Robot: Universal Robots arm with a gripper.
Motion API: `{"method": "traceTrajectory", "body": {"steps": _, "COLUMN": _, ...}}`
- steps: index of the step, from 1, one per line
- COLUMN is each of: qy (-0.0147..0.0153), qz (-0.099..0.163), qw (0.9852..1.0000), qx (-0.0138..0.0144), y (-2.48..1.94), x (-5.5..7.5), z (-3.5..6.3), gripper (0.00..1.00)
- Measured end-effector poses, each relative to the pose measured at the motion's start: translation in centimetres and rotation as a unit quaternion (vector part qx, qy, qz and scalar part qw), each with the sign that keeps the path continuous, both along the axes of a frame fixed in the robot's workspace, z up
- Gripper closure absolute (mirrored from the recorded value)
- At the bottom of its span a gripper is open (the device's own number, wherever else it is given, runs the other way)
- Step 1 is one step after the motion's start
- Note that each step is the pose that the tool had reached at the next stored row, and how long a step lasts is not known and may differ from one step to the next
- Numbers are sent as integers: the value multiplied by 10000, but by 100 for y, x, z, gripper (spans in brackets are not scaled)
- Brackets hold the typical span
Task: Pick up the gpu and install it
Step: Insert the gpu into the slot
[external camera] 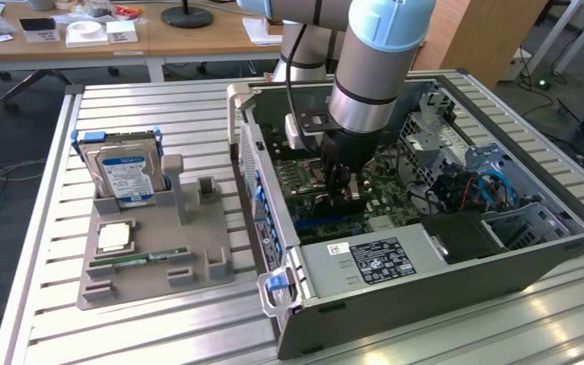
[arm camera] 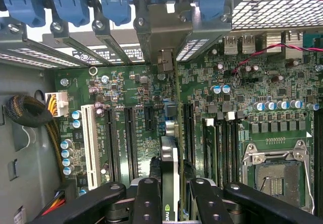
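The claw (arm camera: 174,184) is partly closed on the gpu (arm camera: 170,163). Its two black fingers (arm camera: 147,204) press on either face of the thin card, which stands edge-on between them. The arm comes straight down into the open computer case (external camera: 271,228), so the gpu is inside the case, low over the green motherboard (arm camera: 237,108). Whether its edge is seated in a slot cannot be told.

In the wrist view the card is in line with the row of long black expansion slots (arm camera: 128,143). A white slot (arm camera: 91,146) lies on the far side of them. On the card's other side are the memory slots (arm camera: 222,148), and beyond those is the open metal processor socket (arm camera: 275,178). Blue latches (arm camera: 116,2) line the case's rear edge, past the card's far end.

In the exterior view a silver power supply (external camera: 373,262) with a dark label sits at about five o'clock from the claw. Blue cables (external camera: 487,190) lie at three o'clock.

The case rests on a slatted metal surface (external camera: 170,114). At nine o'clock from the case is a grey holder (external camera: 206,262). A hard drive (external camera: 125,179) with a blue-white label stands upright at the holder's twelve o'clock end. A square chip (external camera: 115,237) lies flat near the middle, and a narrow green memory stick (external camera: 140,260) lies toward six o'clock from it. A wooden desk (external camera: 150,42) stands beyond the surface at eleven o'clock.
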State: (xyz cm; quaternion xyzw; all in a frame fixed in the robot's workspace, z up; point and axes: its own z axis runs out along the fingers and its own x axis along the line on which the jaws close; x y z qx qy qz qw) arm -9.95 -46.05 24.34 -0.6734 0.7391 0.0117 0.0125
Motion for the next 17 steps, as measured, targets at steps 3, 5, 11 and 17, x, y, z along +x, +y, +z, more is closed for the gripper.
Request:
{"method": "traceTrajectory", "body": {"steps": 3, "qy": 0, "qz": 0, "qw": 10000, "qx": 1, "y": 0, "x": 0, "z": 1, "gripper": 73}}
{"method": "traceTrajectory", "body": {"steps": 5, "qy": -1, "qz": 0, "qw": 10000, "qx": 4, "y": 0, "x": 0, "z": 9, "gripper": 73}}
{"method": "traceTrajectory", "body": {"steps": 11, "qy": -1, "qz": 0, "qw": 10000, "qx": 1, "y": 0, "x": 1, "z": 36, "gripper": 73}}
{"method": "traceTrajectory", "body": {"steps": 17, "qy": 0, "qz": 4, "qw": 10000, "qx": -16, "y": -2, "x": 1, "z": 36, "gripper": 73}}
